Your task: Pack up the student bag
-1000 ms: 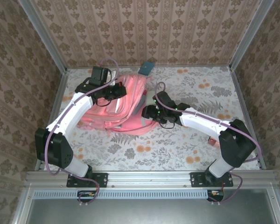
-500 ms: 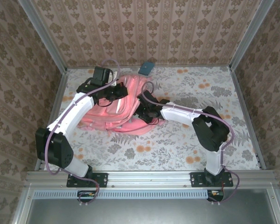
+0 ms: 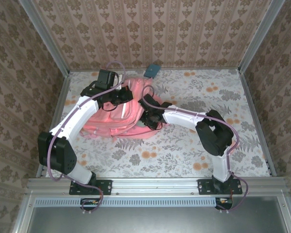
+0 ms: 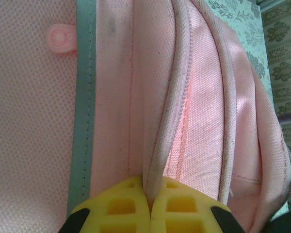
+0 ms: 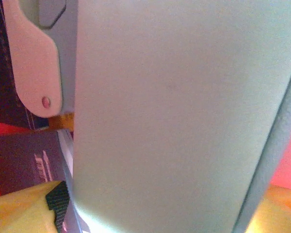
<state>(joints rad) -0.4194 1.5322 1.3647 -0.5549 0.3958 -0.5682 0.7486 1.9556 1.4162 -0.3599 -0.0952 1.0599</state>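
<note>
Top external view: pink student bag [image 3: 117,121] lies slightly left of centre on the flowered table [image 3: 208,150], both arms at it. Left wrist close-up: left gripper [image 4: 150,196] pinched tight on the bag's piped seam [image 4: 161,141]. Right wrist view: right gripper [image 5: 160,213] spread wide either side of a pale slab [image 5: 169,97]; whether it grips, can't tell.

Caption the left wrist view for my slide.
Left gripper pinches a piped seam of the pink student bag, beside its pale reflective stripe.
</note>
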